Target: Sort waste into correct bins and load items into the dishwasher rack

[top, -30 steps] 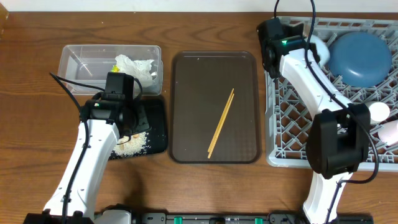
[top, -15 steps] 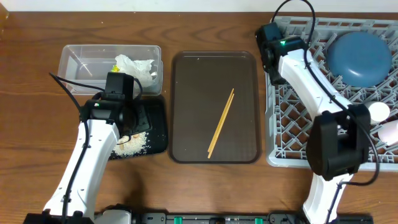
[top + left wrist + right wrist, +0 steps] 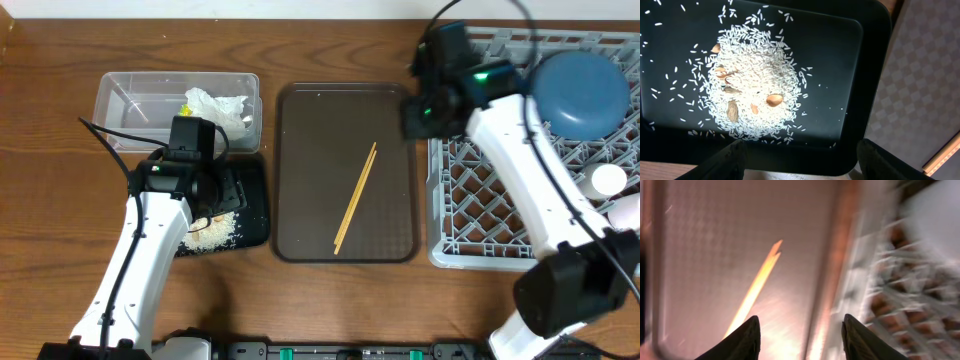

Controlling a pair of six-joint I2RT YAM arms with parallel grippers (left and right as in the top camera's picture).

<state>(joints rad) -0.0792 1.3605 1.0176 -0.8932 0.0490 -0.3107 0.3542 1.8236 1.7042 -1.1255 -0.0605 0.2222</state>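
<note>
The clear tub [image 3: 130,105] holds crumpled white tissue [image 3: 222,106] and a yellow-green wrapper [image 3: 189,102]. The black tray [image 3: 250,195] holds a pile of rice scraps [image 3: 215,232], which is close up in the left wrist view [image 3: 752,95]. My left gripper [image 3: 800,160] is open and empty over the black tray's [image 3: 865,65] near edge. Two wooden chopsticks [image 3: 355,197] lie on the brown tray [image 3: 300,170]. The grey rack [image 3: 500,190] holds a dark blue round plate [image 3: 580,88] and two white cups [image 3: 610,180]. My right gripper [image 3: 802,335] is open and empty over the brown tray's right edge, near the blurred chopsticks [image 3: 757,287].
The brown tray lies between the black tray and the rack. The rack [image 3: 905,290] runs along the right side of the table, and its lattice pegs stand up. The left arm [image 3: 150,230] stretches over the black tray's left part.
My right arm has swung left, from the rack's back-left corner to above the brown tray's right edge. The left arm has not moved.
</note>
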